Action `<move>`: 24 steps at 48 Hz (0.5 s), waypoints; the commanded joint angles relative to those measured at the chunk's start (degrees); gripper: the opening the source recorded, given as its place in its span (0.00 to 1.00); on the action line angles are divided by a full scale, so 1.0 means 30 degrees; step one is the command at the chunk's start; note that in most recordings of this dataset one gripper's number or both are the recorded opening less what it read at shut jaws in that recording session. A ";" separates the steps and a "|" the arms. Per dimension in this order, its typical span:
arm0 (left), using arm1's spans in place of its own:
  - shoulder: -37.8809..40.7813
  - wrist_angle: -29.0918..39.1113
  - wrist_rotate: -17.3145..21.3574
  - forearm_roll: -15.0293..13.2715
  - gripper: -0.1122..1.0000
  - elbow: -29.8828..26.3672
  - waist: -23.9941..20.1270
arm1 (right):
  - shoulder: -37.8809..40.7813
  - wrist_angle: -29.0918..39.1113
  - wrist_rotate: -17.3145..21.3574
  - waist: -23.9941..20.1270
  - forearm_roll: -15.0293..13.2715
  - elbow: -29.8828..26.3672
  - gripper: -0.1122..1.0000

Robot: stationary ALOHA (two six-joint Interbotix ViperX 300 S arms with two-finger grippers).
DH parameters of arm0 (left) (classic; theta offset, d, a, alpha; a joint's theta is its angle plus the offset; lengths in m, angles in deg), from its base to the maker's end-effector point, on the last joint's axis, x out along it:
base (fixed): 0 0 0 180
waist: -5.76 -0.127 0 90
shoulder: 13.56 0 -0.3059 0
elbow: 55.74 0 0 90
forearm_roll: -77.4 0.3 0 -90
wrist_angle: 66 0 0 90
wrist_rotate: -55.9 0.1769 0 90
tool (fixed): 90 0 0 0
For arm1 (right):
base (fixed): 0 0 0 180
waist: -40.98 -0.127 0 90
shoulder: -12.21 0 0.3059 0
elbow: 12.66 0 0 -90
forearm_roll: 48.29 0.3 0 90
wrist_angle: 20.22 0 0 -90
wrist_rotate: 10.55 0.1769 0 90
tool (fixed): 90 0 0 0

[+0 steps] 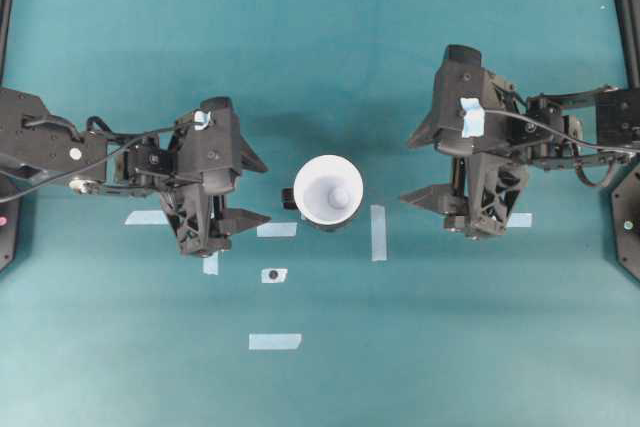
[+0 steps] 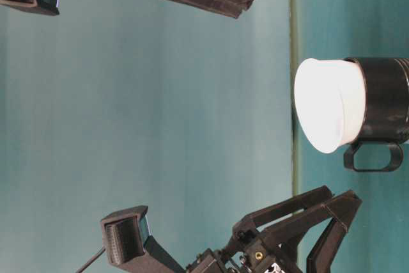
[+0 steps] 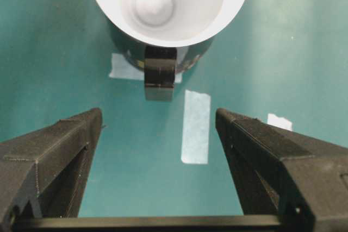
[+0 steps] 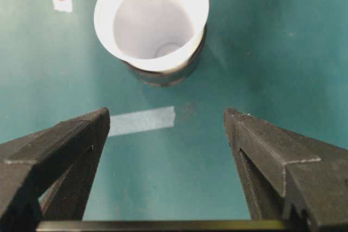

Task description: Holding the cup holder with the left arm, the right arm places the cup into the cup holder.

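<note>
Cup (image 1: 328, 191) seated in cup holder (image 3: 160, 71) — placement done, we judge; left gripper (image 1: 245, 190) and right gripper (image 1: 425, 169) spread wide, empty, apart — seating depth unclear.

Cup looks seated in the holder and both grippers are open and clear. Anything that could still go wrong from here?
1. The cup stands well above the cup holder, so the stack may be top-heavy; a brush from either arm could tip it.
2. The holder's handle points toward the left gripper, directly ahead of its open jaws; any forward creep could push it.
3. The right gripper also faces the cup.
</note>
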 commanded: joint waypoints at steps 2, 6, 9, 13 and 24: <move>-0.0469 -0.0146 0.0000 0.0029 0.91 -0.0234 0.0088 | -0.0820 -0.0176 -0.0117 0.0029 0.0000 -0.0176 0.91; -0.0469 -0.0146 -0.0059 0.0029 0.91 -0.0234 0.0088 | -0.0791 -0.0146 -0.0117 0.0029 0.0000 -0.0117 0.91; -0.0469 -0.0146 -0.0088 0.0029 0.91 -0.0234 0.0088 | -0.0791 -0.0176 -0.0117 0.0029 0.0000 -0.0088 0.91; -0.0410 -0.0146 -0.0146 0.0029 0.91 -0.0205 0.0059 | -0.0791 -0.0234 -0.0117 0.0059 0.0000 -0.0029 0.91; -0.0352 -0.0146 -0.0146 0.0029 0.91 -0.0234 0.0146 | -0.0791 -0.0439 -0.0088 0.0059 0.0029 0.0059 0.91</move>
